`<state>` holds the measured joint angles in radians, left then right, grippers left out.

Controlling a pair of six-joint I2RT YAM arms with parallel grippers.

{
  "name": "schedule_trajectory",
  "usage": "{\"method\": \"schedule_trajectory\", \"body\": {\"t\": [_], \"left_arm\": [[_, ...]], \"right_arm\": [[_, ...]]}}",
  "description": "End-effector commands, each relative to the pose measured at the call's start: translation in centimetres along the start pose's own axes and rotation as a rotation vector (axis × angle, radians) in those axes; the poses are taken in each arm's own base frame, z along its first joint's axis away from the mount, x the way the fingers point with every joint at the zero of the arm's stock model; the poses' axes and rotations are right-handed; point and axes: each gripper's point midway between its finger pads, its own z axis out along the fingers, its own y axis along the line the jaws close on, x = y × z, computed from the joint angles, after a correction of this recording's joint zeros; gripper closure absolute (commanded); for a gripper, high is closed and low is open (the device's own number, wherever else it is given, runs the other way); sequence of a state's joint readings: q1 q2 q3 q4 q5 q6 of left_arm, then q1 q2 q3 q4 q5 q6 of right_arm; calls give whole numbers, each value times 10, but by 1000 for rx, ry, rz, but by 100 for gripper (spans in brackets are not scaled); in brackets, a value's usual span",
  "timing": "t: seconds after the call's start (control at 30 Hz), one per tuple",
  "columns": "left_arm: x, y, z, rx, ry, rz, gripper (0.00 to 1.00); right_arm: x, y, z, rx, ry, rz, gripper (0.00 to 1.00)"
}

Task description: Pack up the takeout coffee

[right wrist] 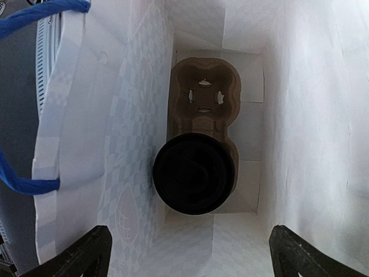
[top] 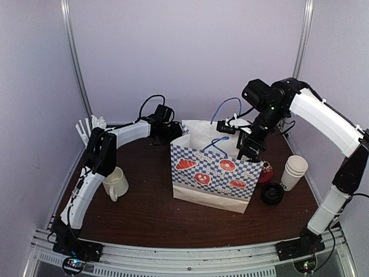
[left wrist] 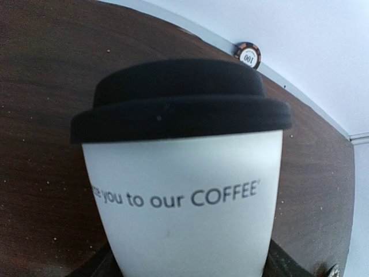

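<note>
Inside bag: cup in carrier, right gripper above, jaws apart. Near table's back edge: second cup at left gripper, clamping unclear.

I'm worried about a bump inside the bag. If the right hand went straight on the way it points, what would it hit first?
Most likely the lidded coffee cup seated in the cardboard carrier at the bottom of the paper bag. The right hand is open, and depth is unclear.
</note>
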<state>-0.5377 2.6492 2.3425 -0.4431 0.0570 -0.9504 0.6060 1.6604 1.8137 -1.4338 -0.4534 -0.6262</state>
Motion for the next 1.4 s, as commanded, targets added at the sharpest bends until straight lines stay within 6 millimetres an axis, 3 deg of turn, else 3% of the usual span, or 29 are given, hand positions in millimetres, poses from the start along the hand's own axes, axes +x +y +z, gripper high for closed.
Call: {"method": "schedule_trajectory", "body": {"t": [0.0,0.17,0.23,0.4,0.6,0.73,0.83,0.97,1.1,1.37], "left_arm": [[-26,-28,-39,81,-78,81,32],[-47,-65,-115,162,-183,285,31],[-59,-85,-159,199,-252,384,31],[-61,-106,-236,288,-339,521,31],[-38,-135,-332,456,-498,677,30],[-2,-149,-382,617,-548,800,27],[30,-153,-408,708,-548,896,26],[69,-147,-428,792,-529,984,25],[100,-145,-439,839,-514,1034,24],[121,-151,-447,884,-488,1053,23]], "right_arm": [[-5,14,-26,-10,-53,-36,1],[-11,30,-54,-14,-107,-82,1],[-15,33,-67,8,-143,-97,1],[-30,40,-96,52,-246,-128,1],[-63,44,-124,75,-436,-130,1],[-93,38,-125,39,-551,-74,1],[-112,27,-131,44,-613,-40,1],[-139,34,-131,-78,-702,-16,1],[-162,47,-107,-174,-692,-11,1],[-189,78,-86,-241,-665,-64,0]]}}
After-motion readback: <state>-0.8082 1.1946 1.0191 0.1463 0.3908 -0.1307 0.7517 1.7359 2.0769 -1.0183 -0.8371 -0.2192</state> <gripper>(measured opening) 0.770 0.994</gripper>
